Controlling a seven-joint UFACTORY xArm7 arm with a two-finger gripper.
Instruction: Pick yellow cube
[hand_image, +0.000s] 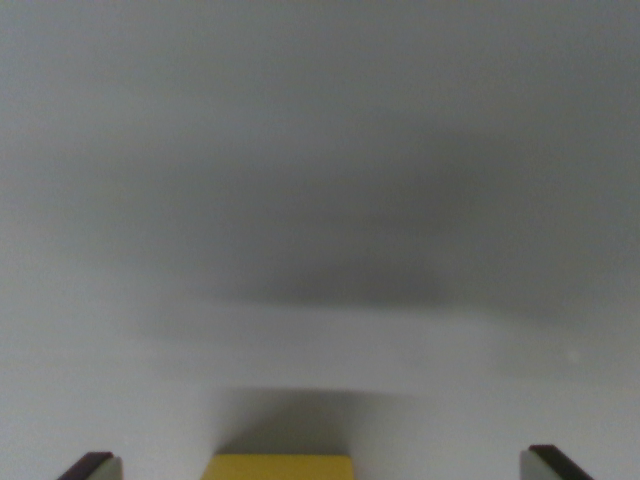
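- On the wrist view's left, you see one dark claw fingertip (90, 466) poking in at the bottom edge, flat-ended and matte.
- Centre bottom, the yellow cube (279, 467) sits between the tips, only its smooth top strip showing, square-edged, throwing a soft shadow on the desk (320, 150).
- On the wrist view's right, the other fingertip stands clear; your claw (325, 466) is spread wide, touching nothing.
- You're lined up, I'd say, but closing and lifting are not yet done.
- The desk looks plain grey, blurred, featureless.
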